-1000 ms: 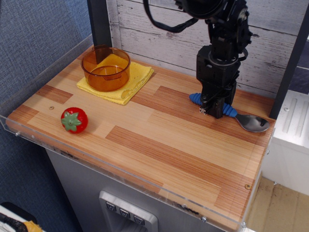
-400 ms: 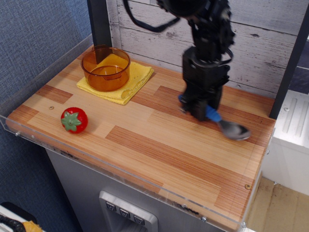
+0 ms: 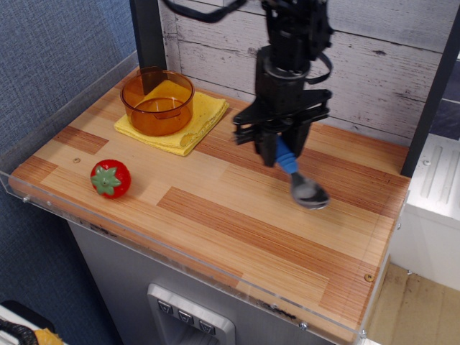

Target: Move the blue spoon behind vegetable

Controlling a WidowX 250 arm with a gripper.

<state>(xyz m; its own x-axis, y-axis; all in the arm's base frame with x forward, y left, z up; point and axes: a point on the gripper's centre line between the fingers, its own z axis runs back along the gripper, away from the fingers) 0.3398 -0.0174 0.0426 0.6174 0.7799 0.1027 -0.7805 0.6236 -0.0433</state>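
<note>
Tomato veg [image 3: 111,178] sits near the front-left corner of the bench [image 3: 237,237], just in from the front edge, leaf top facing the camera. Behind it, toward the back-left corner, an orange bowl [image 3: 157,100] rests on a yellow cloth [image 3: 188,131]; there's open wood between veg and cloth, and that looks like the drop zone. Mid-bench, nearer the back edge, the gripper [image 3: 279,147] has its jaws closed on the blue handle of the spoon [image 3: 297,179], which hangs tilted, silver bowl end lowest and pointing toward the front-right; can't tell for sure if the tip clears the wood. To do this leg well, IMO: carry left w/ the low end kept off the bench so it doesn't drag, and keep the grip firm since the spoon is held at one end and could pivot. Aim for the gap behind the veg, short of the cloth, approaching from the back side so the dangling end doesn't knock the round veg and roll it off the front edge. Lower before releasing.
</note>
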